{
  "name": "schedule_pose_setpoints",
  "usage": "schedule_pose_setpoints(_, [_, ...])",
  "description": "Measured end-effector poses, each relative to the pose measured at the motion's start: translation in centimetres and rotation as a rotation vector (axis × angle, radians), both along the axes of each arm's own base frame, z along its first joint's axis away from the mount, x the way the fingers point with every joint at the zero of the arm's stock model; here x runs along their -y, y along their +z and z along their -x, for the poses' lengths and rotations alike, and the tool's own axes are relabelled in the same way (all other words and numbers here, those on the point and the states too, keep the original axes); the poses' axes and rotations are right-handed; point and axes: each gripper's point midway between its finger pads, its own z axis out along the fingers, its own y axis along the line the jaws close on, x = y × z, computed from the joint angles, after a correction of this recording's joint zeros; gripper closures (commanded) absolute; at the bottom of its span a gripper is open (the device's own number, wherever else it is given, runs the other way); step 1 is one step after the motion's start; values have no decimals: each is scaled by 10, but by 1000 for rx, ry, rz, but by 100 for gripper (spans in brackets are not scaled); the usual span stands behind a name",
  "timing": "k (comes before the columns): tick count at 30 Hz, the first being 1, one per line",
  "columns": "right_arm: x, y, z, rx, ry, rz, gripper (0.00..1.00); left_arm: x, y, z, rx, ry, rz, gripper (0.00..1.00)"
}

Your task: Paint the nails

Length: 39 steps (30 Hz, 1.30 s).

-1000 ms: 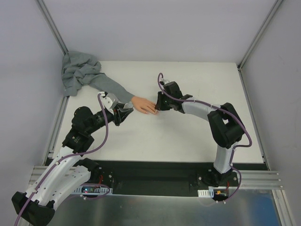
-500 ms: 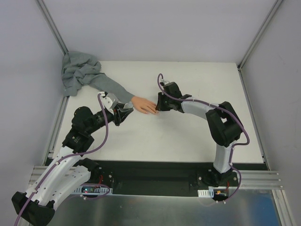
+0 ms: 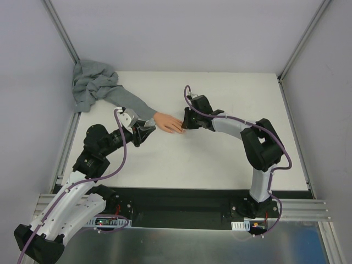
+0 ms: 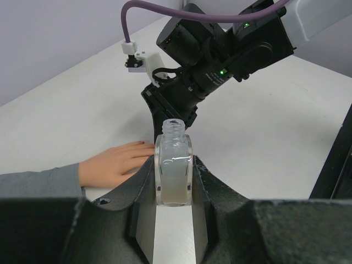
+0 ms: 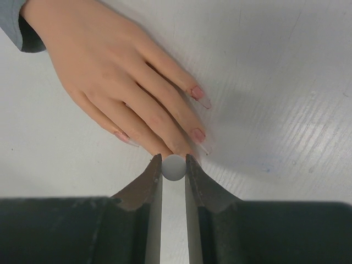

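Observation:
The peach-pink fake hand [image 3: 169, 124] lies flat on the white table, its grey sleeve [image 3: 129, 104] running to the back left. In the right wrist view the hand [image 5: 104, 71] points toward me, and pinkish nails show on the fingertips [image 5: 197, 92]. My right gripper [image 5: 174, 163] is shut on a small grey round brush cap [image 5: 174, 168], seen end-on right over the middle fingertips. It hides what lies under it. My left gripper [image 4: 174, 170] is shut on an open clear-grey bottle [image 4: 174, 165], held upright high above the table.
A heap of grey fabric [image 3: 91, 85] lies at the table's back left corner. Grey walls with metal frame posts [image 3: 63, 33] enclose the table on three sides. The right arm's elbow [image 3: 267, 146] stands over the table's right half.
The right arm has shifted very slightly at the fingertips. The left arm, the bottle and the hand have not moved.

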Motion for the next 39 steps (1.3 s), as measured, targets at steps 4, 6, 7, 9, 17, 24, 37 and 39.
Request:
schedule_pose_setpoints(4, [-1, 0, 0, 0, 2, -2, 99, 0, 0, 0, 0, -1, 0, 100])
schedule_pose_setpoints(6, [0, -1, 0, -3, 1, -1, 99, 0, 0, 0, 0, -2, 0, 100])
schedule_pose_setpoints(7, [0, -2, -1, -5, 1, 0, 99, 0, 0, 0, 0, -2, 0, 100])
schedule_pose_setpoints(9, [-1, -4, -1, -7, 1, 2, 99, 0, 0, 0, 0, -2, 0, 100])
schedule_pose_setpoints(17, [1, -7, 0, -16, -2, 11, 99, 0, 0, 0, 0, -2, 0, 100])
schedule_pose_setpoints(24, [3, -8, -1, -16, -9, 16, 99, 0, 0, 0, -5, -2, 4, 100])
schedule_pose_setpoints(37, [5, -10, 0, -20, -12, 22, 99, 1, 0, 1, -19, -2, 15, 100])
schedule_pose_setpoints(39, [5, -11, 0, -22, -12, 24, 99, 1, 0, 1, -19, -2, 15, 100])
